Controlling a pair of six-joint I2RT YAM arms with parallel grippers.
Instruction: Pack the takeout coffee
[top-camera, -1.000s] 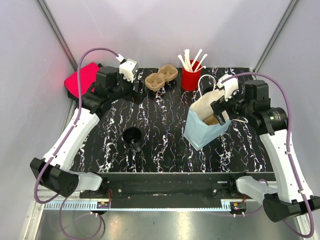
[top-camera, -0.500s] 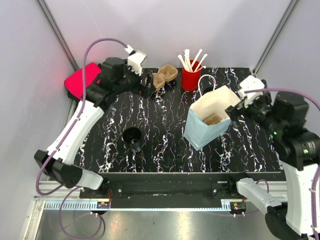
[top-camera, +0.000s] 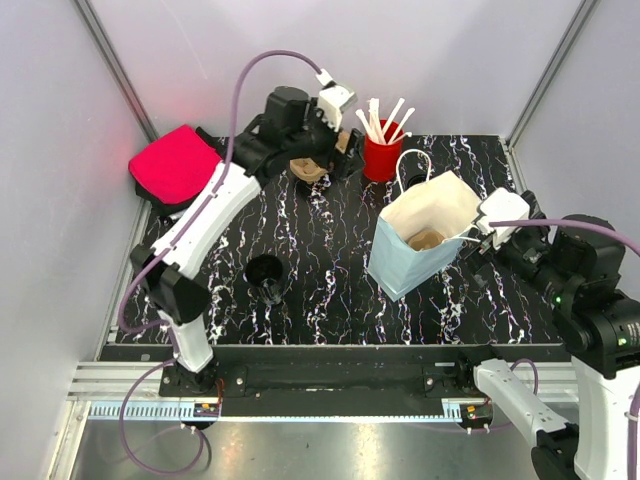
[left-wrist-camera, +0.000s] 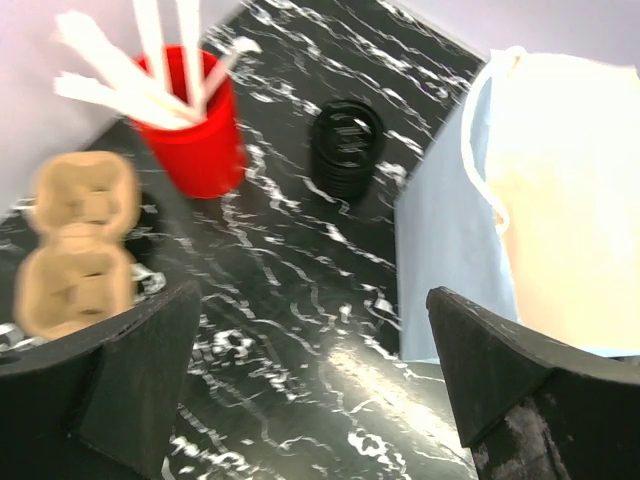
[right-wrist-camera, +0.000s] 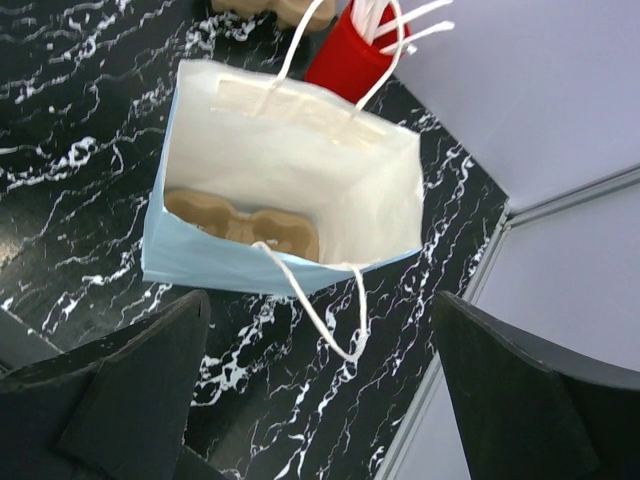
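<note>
Visibly: 1 coffee (left-wrist-camera: 347, 148), 1 bag (right-wrist-camera: 290, 150), 1 red cup (left-wrist-camera: 200, 140), 2 crdbd carriers (left-wrist-camera: 78, 240).

The overhead camera looks down on the paper bag (top-camera: 410, 262); both wrist cameras view it close, from opposite sides.

Top view: the left arm covers most of the brown pulp cup carrier (top-camera: 306, 170) at 12 o'clock, and a small black cup (top-camera: 413, 181) barely peeks out behind the pale blue paper bag (top-camera: 400, 262). Left wrist view: the carrier's blurry, and the white stick stirrers (left-wrist-camera: 152, 45) are cropped at 12.
</note>
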